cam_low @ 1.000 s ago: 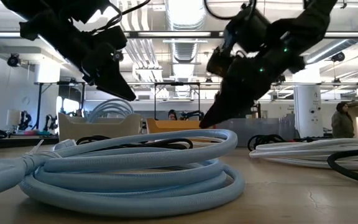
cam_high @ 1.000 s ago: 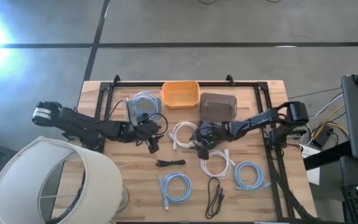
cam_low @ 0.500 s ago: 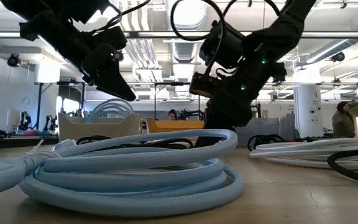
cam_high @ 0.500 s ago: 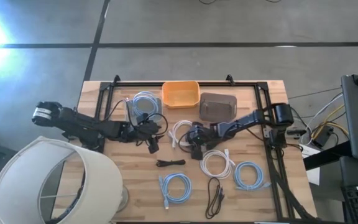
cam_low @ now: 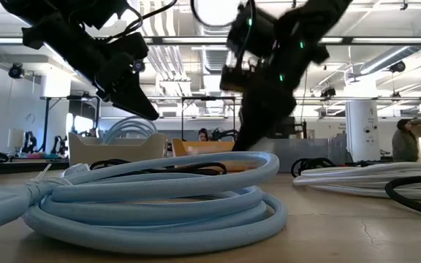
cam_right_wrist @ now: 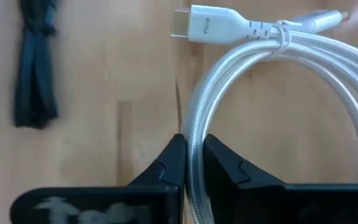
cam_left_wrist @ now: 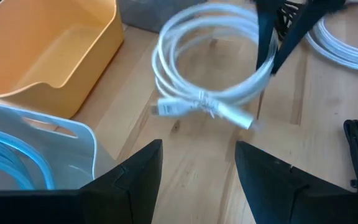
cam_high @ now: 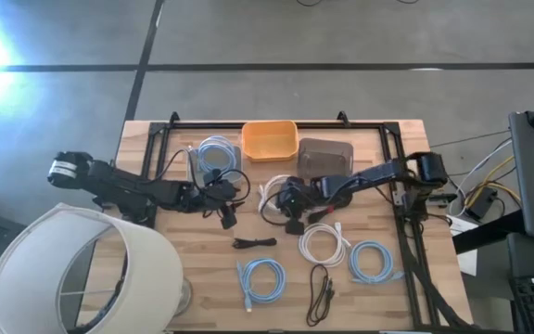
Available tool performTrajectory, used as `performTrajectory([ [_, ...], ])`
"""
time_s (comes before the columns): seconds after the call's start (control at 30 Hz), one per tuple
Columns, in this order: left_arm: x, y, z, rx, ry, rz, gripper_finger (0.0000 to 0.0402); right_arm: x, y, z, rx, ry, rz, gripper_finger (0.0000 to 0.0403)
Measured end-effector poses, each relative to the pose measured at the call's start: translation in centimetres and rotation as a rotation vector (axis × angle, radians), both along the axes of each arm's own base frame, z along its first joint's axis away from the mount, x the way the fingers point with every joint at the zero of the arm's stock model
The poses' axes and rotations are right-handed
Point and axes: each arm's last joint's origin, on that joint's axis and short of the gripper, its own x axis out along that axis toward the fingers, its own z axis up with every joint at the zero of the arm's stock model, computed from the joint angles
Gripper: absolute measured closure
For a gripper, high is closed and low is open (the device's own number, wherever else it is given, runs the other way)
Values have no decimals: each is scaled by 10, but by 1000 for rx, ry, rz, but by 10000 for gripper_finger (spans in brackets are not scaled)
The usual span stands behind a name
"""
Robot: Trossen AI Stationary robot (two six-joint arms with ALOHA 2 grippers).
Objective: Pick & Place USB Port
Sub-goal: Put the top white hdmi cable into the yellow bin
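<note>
— White braided USB cable coil point(cam_right_wrist: 272, 112) pinched between right gripper point(cam_high: 290, 206) fingers; seen in right wrist view with several strands clamped tight. Located centre of the high view, just below the grey bin point(cam_high: 325, 159).

— Off the table?

— Appears lifted in left wrist view: coil point(cam_left_wrist: 213, 71) hangs tilted from two dark fingers, plugs dangling over bare wood. Not certain of full clearance, though.

— Left gripper point(cam_high: 227, 211)?

— Parked left of centre in high view, near the pale bin point(cam_high: 213, 156) holding a blue cable. Fingers spread apart in its own wrist view, nothing between them.

— Progress estimate?

— Pick stage judged done. Place stage not yet done: orange bin point(cam_high: 269, 139) at upper centre looks empty, grey bin contents unclear. Destination bin not given by the task line.

— Remaining?

— Carry to a bin, release, then likely repeat. Still loose on the wood in high view: second white coil point(cam_high: 325, 246) lower right of centre, two light blue coils point(cam_high: 263, 279) point(cam_high: 371, 262) along the lower edge, three black cables point(cam_high: 254, 242) point(cam_high: 320, 293).

— Risk?

— Multi-strand grip; coil could swing or slip in transit.
</note>
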Motion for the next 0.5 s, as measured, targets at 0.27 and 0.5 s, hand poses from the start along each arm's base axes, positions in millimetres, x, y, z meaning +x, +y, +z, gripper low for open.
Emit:
performTrajectory([
  [0.27,0,0,0,0,0,0,195,-2,-3,65,-125,-81,1,369],
  [0.5,0,0,0,0,0,0,195,0,-22,103,-447,-247,-176,369],
])
